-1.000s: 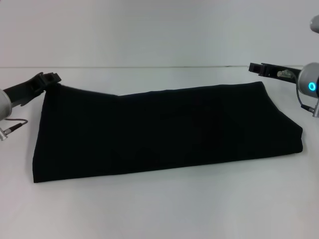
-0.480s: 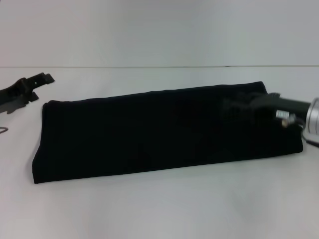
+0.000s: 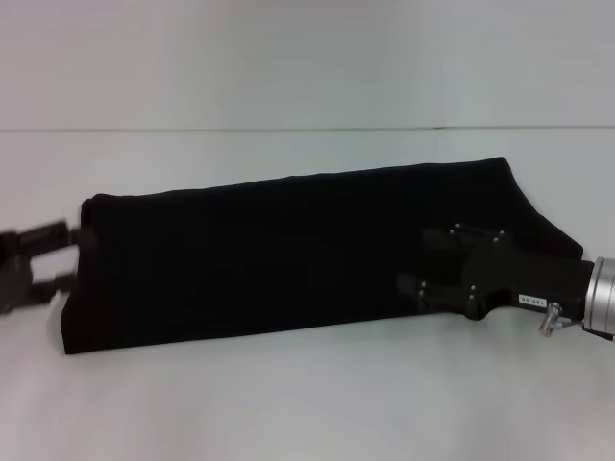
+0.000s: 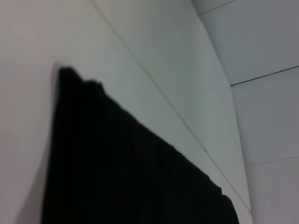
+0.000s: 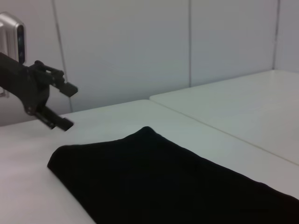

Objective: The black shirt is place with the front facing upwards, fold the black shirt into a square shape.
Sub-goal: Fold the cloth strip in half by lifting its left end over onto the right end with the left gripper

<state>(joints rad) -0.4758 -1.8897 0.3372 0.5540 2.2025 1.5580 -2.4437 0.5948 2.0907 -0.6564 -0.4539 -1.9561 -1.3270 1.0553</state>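
Black shirt (image 3: 288, 250) lay on the white counter (image 3: 307, 403), folded into a long band that ran across the middle of the head view, its left end lower and nearer the camera, its right end rising toward the far side. No lettering or label showed on the upturned surface in any view; it read as plain dark cloth.

At the band's left end the left gripper (image 3: 60, 257) hovered above the counter, its 2 jaws spread apart, 1 above the other, with their tips just at the shirt's short edge. Whether they touched the cloth could not be told from the head view. The right wrist view showed the same gripper (image 5: 66, 106) from across the counter: the jaws parted, empty, and apart from the shirt's near corner (image 5: 140, 140). The left wrist view showed only the shirt's edge (image 4: 117, 163) slanting across the counter (image 4: 28, 70), with none of that arm's own fingers in sight.

Over the band's right end the right gripper (image 3: 418, 269) reached in from the right, its dark body lying above the shirt's near edge. Black against black, its jaws could still be made out, and they were open.
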